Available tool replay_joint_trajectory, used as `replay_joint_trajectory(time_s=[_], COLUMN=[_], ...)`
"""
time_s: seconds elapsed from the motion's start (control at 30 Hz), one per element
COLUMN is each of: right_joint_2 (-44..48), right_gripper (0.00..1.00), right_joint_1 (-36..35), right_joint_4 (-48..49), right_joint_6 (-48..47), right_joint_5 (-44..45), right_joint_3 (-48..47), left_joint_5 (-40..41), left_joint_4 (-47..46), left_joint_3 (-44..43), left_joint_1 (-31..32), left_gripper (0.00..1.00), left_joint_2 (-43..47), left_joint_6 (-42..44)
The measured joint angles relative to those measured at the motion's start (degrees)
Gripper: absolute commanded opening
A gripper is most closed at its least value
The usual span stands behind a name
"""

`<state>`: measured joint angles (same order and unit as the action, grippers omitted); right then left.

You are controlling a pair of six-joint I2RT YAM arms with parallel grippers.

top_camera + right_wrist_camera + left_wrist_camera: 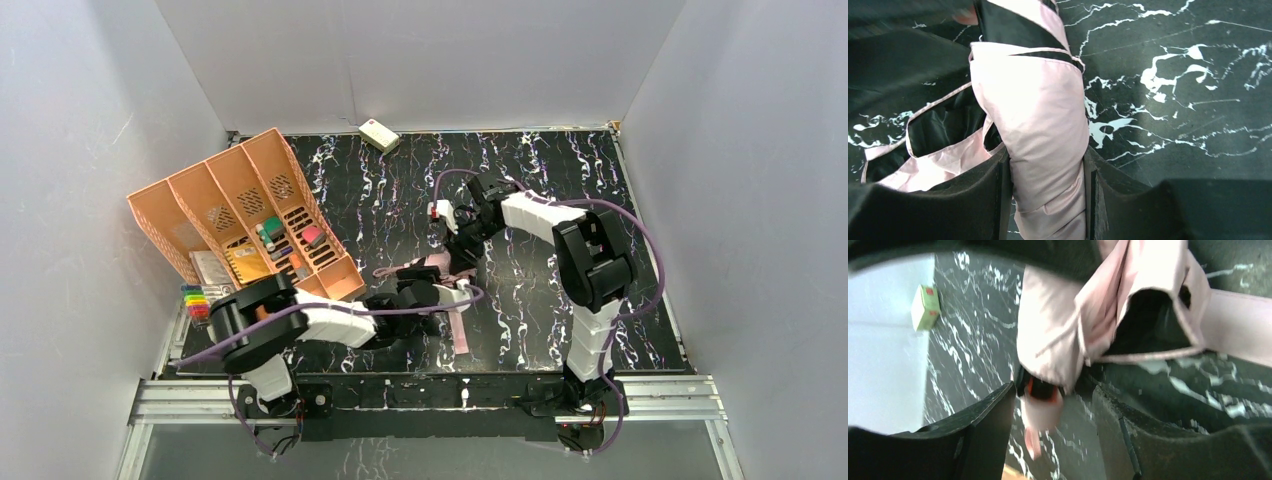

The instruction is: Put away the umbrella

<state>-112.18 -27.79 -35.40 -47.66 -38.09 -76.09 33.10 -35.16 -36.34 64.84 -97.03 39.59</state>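
Observation:
The umbrella (462, 330) lies collapsed on the black marbled table (560, 180) between the two arms, pink fabric with black folds showing. My right gripper (460, 252) is shut on a bundle of its pink fabric (1038, 125), with both fingers (993, 185) pressed against the cloth. My left gripper (445, 293) is open at the umbrella's left end. In the left wrist view its fingers (990, 415) stand wide apart, and the blurred pink handle (1040, 412) hangs between them without touching either. Loose pink and black fabric (1128, 300) fills the view above it.
An orange slotted organiser (240, 215) with small items stands tilted at the left. Coloured markers (196, 300) lie beside its near corner. A small cream box (379, 134) sits at the back wall and also shows in the left wrist view (925, 307). White walls enclose the table.

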Motion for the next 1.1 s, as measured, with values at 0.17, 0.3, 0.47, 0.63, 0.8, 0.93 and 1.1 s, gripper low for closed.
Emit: replay_joint_trajectory(time_s=[0.17,0.3,0.47,0.63,0.8,0.93,1.1], right_joint_2=[3.21,5.73,10.51,14.86,17.79,19.76,20.76], right_gripper=[0.17,0.17,0.17,0.16,0.15,0.16,0.19], right_joint_1=[0.00,-0.72,-3.15,-6.36,-10.14,-13.20,-15.52], right_joint_4=[7.34,13.57,22.73,32.39,41.62,49.68,56.57], right_joint_6=[2.78,3.80,4.24,4.66,4.83,5.27,3.69], right_joint_5=[3.87,8.48,15.13,21.59,28.76,34.29,38.27], right_joint_3=[4.48,7.96,15.28,22.97,29.55,35.26,39.89], left_joint_5=[-0.04,0.13,-1.90,-10.40,-16.76,-22.95,-32.22], left_joint_4=[12.81,18.27,21.75,24.06,22.77,20.26,18.49], left_joint_3=[1.31,2.05,2.03,-0.13,-0.63,-0.63,-1.81], left_joint_1=[0.28,0.26,-1.90,-12.07,-21.24,-26.62,-32.22], left_gripper=[0.59,0.69,0.70,0.71,0.75,0.80,0.84], left_joint_2=[12.17,21.75,27.91,28.11,27.98,27.54,24.61], left_joint_6=[-10.08,-16.85,-21.73,-26.58,-29.64,-32.74,-35.26])
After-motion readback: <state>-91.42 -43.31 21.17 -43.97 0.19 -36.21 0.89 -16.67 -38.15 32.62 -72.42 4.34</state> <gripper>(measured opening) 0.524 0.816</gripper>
